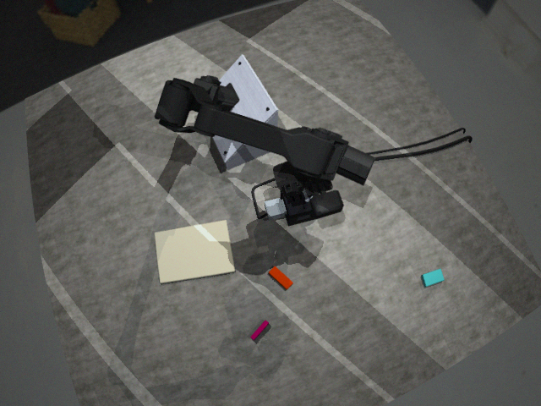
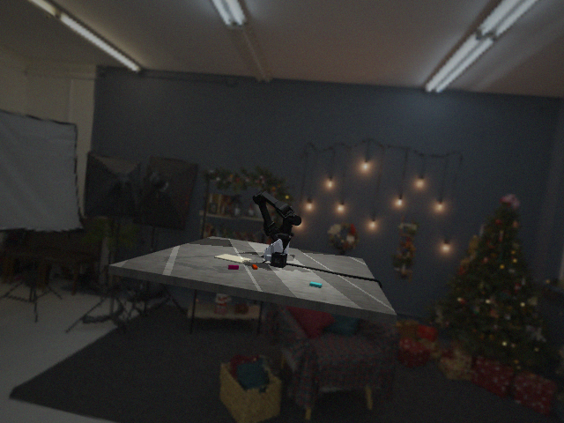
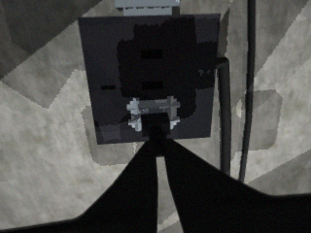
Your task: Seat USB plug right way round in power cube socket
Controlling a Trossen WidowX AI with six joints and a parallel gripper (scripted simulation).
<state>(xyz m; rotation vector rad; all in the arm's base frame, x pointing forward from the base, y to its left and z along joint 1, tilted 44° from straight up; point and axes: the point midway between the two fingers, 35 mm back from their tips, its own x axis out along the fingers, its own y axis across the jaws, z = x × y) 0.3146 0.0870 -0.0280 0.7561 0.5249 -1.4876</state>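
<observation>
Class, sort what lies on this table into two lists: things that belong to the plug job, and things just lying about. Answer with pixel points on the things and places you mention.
Part of the job:
- power cube [image 3: 104, 116]
- black plug in its top [image 3: 155, 123]
- fingers [image 1: 297, 199], closed at the plug

Just lying about:
- cream sheet [image 1: 192, 255] [image 2: 230, 257]
- orange block [image 1: 280, 277] [image 2: 254, 266]
- magenta stick [image 1: 259, 330] [image 2: 233, 267]
- turquoise block [image 1: 433, 277] [image 2: 315, 284]
</observation>
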